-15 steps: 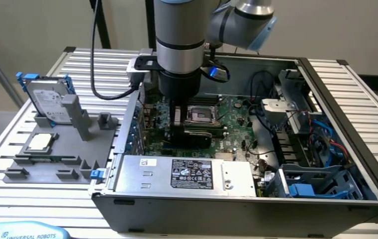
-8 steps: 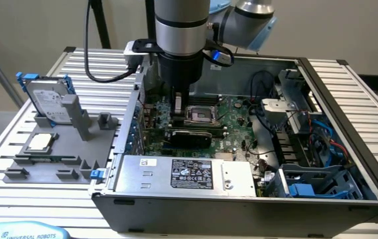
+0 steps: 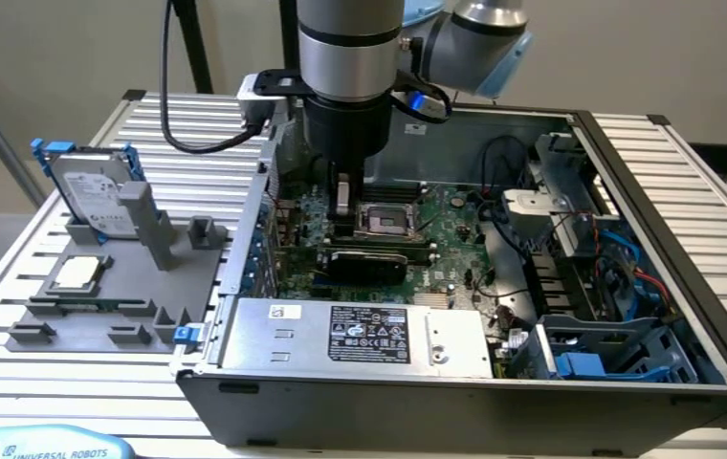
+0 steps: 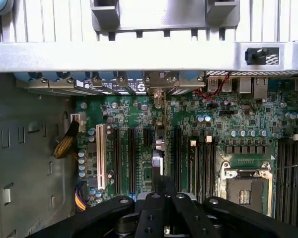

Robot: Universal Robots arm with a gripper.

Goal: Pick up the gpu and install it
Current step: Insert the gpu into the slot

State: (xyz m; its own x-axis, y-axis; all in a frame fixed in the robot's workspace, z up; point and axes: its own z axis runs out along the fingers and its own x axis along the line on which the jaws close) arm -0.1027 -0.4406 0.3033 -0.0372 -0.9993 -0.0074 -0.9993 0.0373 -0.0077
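Black gripper (image 4: 163, 194) shut and empty over the green motherboard (image 4: 228, 121). Silver hard drive (image 3: 93, 196) sits at nine o'clock of the open grey case (image 3: 670, 191).

A robot arm (image 3: 351, 67) reaches down into an open computer case (image 3: 670, 191), its gripper (image 3: 343, 199) just above the motherboard (image 3: 447, 239) beside the empty CPU socket (image 3: 386, 220). At nine o'clock, a gray fixture (image 3: 96, 325) holds a hard drive (image 3: 93, 196) and a CPU (image 3: 77, 273).

Even, diffuse light throughout, with soft shadows inside the computer case (image 3: 670, 316) and mild blur.
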